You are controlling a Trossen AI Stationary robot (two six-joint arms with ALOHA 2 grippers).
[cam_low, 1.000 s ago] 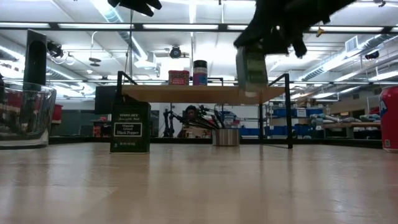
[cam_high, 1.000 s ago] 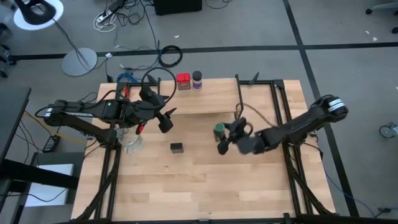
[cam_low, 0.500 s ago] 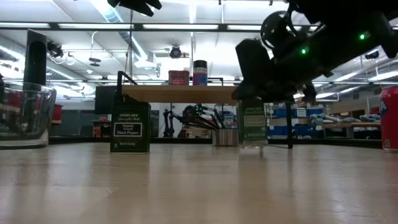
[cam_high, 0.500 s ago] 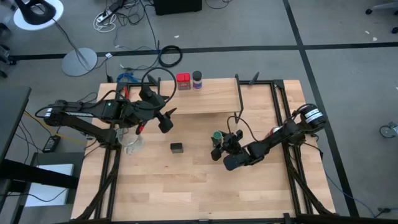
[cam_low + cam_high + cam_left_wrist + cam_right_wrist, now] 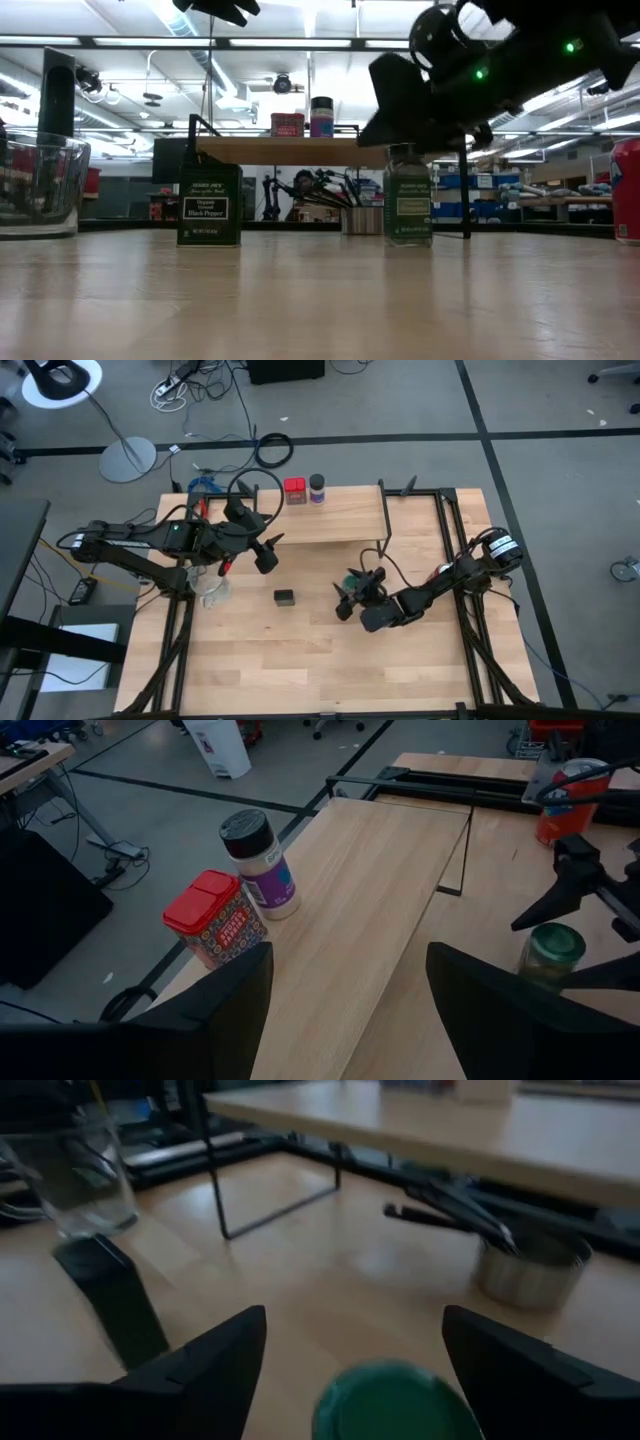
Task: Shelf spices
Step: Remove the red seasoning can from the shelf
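Observation:
The green jar (image 5: 407,208) stands upright on its base on the table in front of the shelf (image 5: 335,518). My right gripper (image 5: 352,1320) is open, with a finger on either side of the jar's green lid (image 5: 395,1402) and a gap on both sides. Near the middle of the shelf's back edge stand the red tin (image 5: 215,920) and the purple-labelled jar (image 5: 262,865). The dark tin (image 5: 284,597) stands on the table to the jar's left. My left gripper (image 5: 268,552) hangs open above the table, at the front edge of the shelf's left part, holding nothing.
A clear glass cup (image 5: 213,588) stands near the table's left edge. A red can (image 5: 570,800) is at the right. A metal cup with utensils (image 5: 530,1270) sits under the shelf. The shelf's thin black legs (image 5: 215,1170) stand close to the green jar.
My right gripper has come down from the shelf's height with the green jar and a little toward the table's near edge. The jar now stands upright on the table. The gripper has opened and let go of it. My left arm has kept still.

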